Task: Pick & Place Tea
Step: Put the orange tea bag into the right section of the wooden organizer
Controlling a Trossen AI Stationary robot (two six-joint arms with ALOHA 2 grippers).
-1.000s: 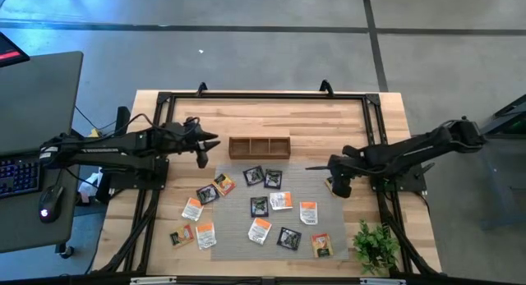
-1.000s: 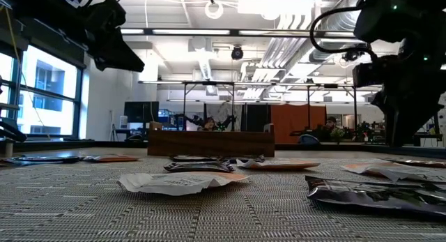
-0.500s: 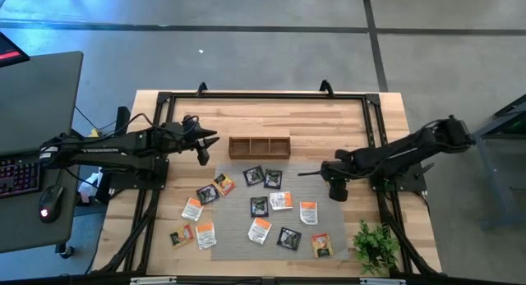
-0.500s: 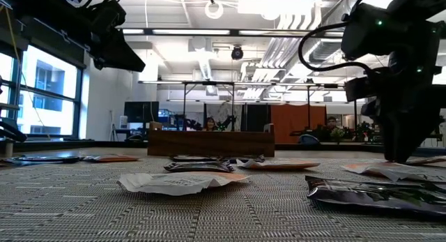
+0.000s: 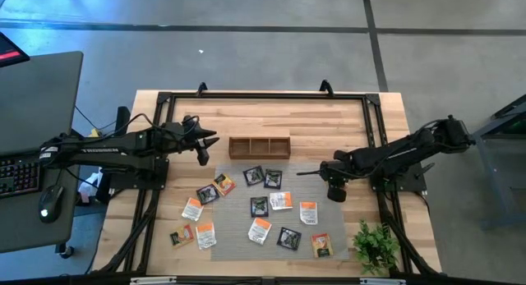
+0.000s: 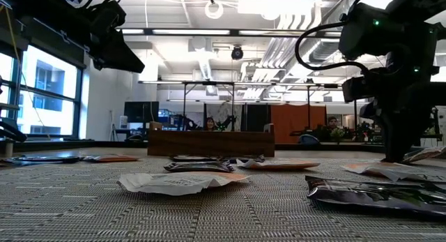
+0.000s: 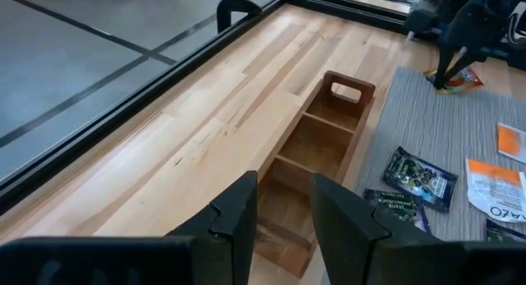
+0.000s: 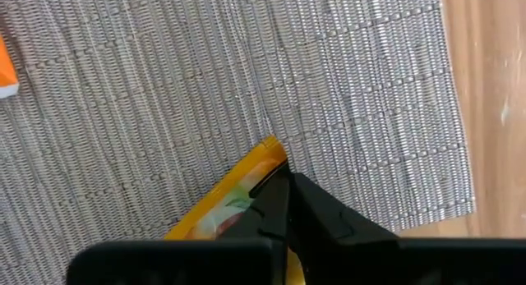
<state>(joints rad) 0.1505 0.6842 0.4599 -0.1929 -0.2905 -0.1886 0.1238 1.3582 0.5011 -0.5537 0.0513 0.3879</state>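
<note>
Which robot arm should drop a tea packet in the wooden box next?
Probably the right: the right gripper is shut on a yellow sachet at the mat's edge. The left gripper hangs open and empty beside the box.

1. High view: overhead, straight down, far enough to take in the whole bench (image 5: 271, 112) and both arms.
2. Low view: at mat (image 6: 209, 214) level, facing across toward 12 o'clock and the room behind; it shares the wooden box (image 6: 210, 142) with the high view.
3. Left wrist view: close, looking into the same wooden box.
4. Right wrist view: very close, straight down onto the mat.
</note>
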